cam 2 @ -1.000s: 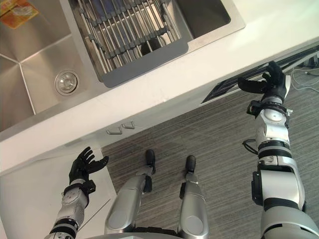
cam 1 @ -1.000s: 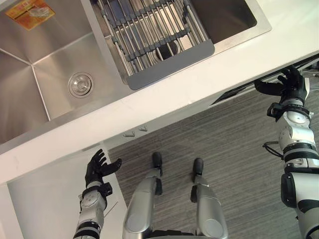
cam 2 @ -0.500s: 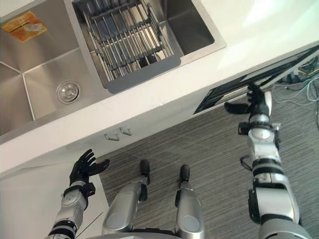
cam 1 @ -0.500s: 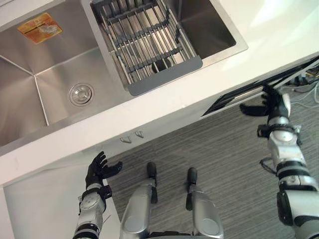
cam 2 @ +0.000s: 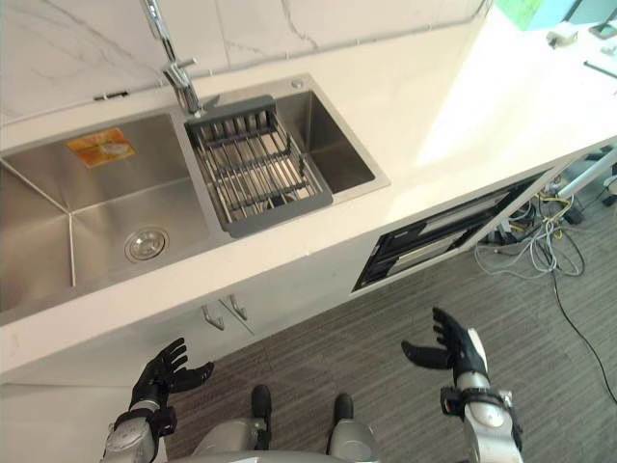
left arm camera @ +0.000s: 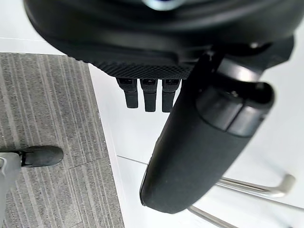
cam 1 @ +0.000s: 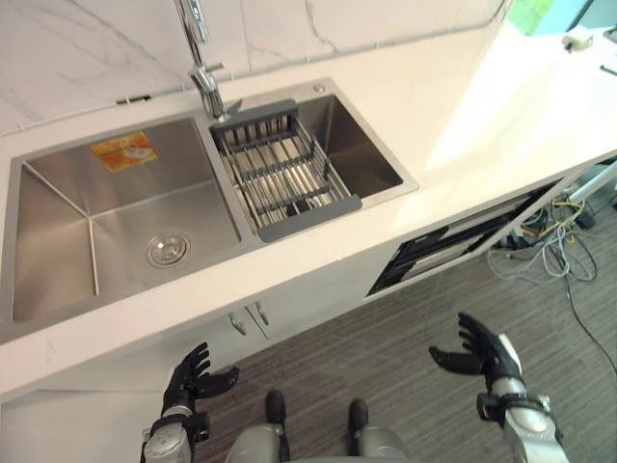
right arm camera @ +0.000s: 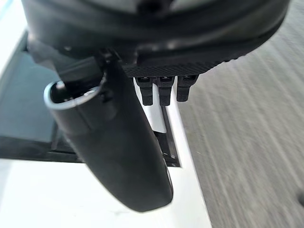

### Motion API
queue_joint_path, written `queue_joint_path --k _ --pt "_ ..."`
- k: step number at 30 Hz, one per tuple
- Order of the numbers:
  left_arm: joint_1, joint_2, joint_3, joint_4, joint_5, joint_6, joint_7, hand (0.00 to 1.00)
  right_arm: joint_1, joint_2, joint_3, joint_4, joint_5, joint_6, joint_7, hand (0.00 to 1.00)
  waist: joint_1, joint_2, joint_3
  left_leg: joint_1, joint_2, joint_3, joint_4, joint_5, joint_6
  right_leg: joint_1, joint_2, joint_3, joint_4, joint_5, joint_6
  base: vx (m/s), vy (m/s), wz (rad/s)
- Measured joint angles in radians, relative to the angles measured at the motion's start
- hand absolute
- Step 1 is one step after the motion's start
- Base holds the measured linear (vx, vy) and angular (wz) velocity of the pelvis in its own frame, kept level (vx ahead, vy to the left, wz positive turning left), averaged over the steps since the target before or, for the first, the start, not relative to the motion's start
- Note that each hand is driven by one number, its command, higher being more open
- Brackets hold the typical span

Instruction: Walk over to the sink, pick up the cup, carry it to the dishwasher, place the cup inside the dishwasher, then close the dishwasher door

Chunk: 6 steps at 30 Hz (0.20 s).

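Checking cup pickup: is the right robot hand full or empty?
Empty. The right robot hand hangs spread open over the floor and holds nothing. Its own wrist view also shows nothing in its grasp.

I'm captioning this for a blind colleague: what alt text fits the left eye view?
The left robot hand and right robot hand hang open and empty above grey floor, before a white counter with a two-basin steel sink. A drying rack sits in the right basin, by the tap.
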Motion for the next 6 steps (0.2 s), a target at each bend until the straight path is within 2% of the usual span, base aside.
queue_joint_path --k 6 --pt "0.01 0.0 -0.001 0.039 0.039 0.011 -0.027 0.9 0.017 0.056 -0.011 0.136 0.002 0.001 0.036 0.9 0.002 0.004 -0.028 0.054 -0.004 -0.003 -0.031 0.004 0.005 0.051 0.0 -0.006 -0.018 -0.004 0.003 0.07 -0.006 0.01"
